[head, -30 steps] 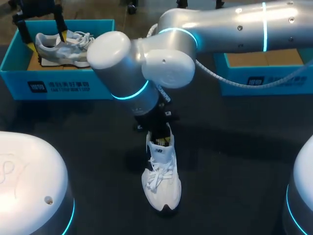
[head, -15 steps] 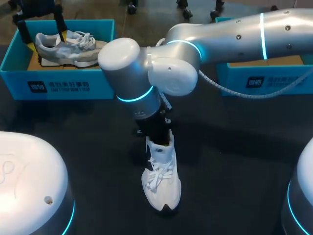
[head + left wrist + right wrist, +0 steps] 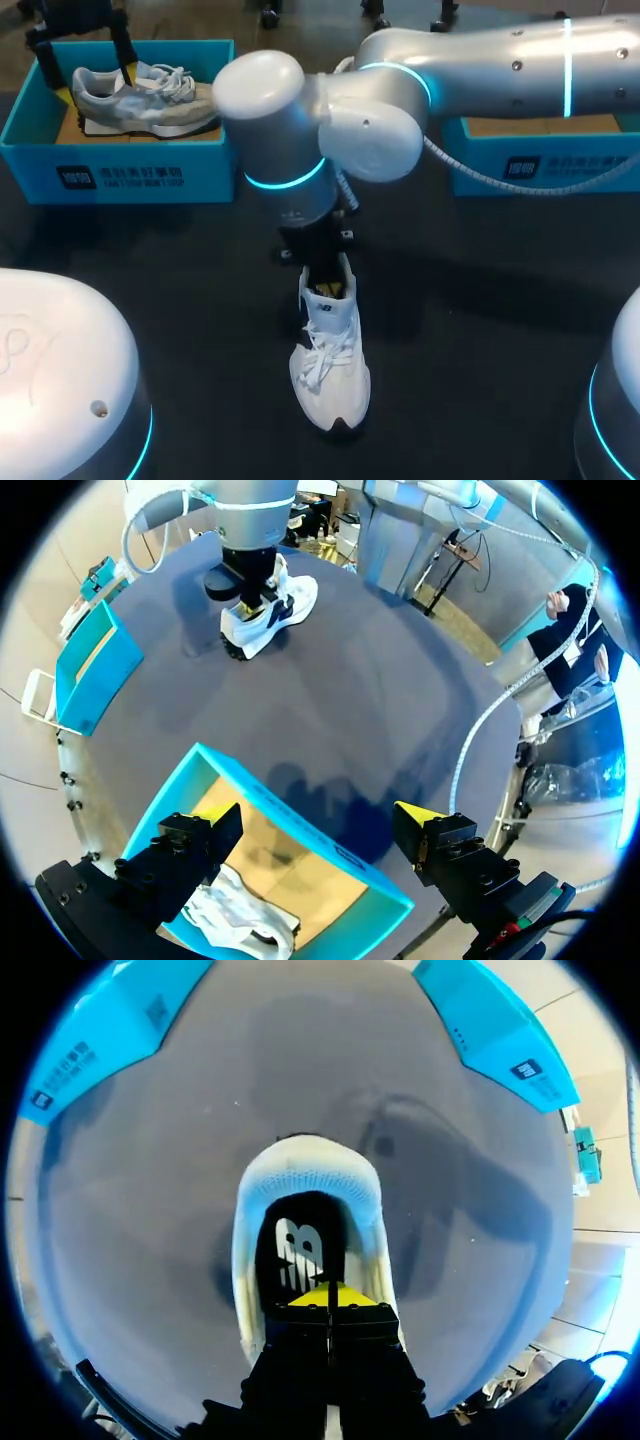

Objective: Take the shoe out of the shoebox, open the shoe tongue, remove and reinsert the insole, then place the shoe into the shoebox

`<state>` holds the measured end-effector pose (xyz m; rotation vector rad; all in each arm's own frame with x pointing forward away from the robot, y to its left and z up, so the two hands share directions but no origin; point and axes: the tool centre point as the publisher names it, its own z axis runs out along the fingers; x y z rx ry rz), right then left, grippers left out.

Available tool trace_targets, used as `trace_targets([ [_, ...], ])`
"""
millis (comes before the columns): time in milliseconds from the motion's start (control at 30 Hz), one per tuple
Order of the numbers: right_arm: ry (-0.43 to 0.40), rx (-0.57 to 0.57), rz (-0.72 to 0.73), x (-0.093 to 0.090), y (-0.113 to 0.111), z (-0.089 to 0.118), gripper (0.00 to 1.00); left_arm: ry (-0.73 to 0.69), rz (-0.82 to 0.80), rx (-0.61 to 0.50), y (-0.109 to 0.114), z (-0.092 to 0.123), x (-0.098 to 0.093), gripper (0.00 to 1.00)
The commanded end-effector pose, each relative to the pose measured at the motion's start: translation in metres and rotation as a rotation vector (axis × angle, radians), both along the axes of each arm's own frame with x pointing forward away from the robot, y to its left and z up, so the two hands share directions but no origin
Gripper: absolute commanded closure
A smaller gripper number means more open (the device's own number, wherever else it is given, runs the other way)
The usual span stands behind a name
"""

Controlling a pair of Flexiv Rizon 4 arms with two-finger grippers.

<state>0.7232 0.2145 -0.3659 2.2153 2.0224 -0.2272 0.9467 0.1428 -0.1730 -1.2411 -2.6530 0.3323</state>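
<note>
The white shoe (image 3: 330,375) lies out of its box on the dark tabletop (image 3: 480,330), about midway between the left and right edges and somewhat nearer the near edge than the far one. Its long axis runs almost straight from the far edge to the near edge. The toe points at the near edge and the heel at the far edge, the sole is flat on the tabletop and the laces face up.

The right arm (image 3: 500,60) comes in from the right side, reaches past the middle and stands over the heel end. The right fingers (image 3: 330,1297) are pressed together with no gap between the yellow tips. They point down into the shoe's opening, right at the black insole (image 3: 298,1245), which lies inside the white collar (whether an edge of it is nipped between the tips cannot be told).

The left box (image 3: 120,175) sits at the far left corner with a grey shoe (image 3: 140,100) lying in it, lengthwise along the far edge. The left fingers (image 3: 440,845) hang above that box, spread wide apart and touching nothing. The right box (image 3: 540,165) sits at the far right corner, well apart from the white shoe.
</note>
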Motion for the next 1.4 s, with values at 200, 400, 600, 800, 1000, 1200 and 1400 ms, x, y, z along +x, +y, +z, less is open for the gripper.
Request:
trace_targets([
  [200,0.056,0.099,-0.038,-0.001,0.011,-0.024,1.00,0.000,-0.001,0.004,0.000,0.001,0.000,0.00],
  [400,0.093,0.124,-0.043,-0.003,0.016,-0.037,1.00,0.000,-0.001,0.004,0.000,0.001,0.000,0.00],
  [600,0.065,0.136,-0.057,-0.010,0.018,-0.019,1.00,0.000,-0.001,0.004,0.000,0.001,0.000,0.00],
  [800,0.053,0.194,-0.036,-0.016,0.012,0.013,1.00,0.000,-0.001,0.004,0.000,0.001,0.000,0.00],
  [1000,0.115,0.230,-0.010,-0.017,-0.001,0.018,0.98,0.000,-0.001,0.004,0.000,0.001,0.000,0.00],
  [1200,0.180,0.237,0.045,-0.013,-0.002,0.012,0.86,0.000,-0.001,0.004,0.000,0.001,0.000,0.00],
  [1400,0.180,0.255,0.066,-0.018,0.008,0.013,0.76,0.000,-0.001,0.004,0.000,0.001,0.000,0.00],
])
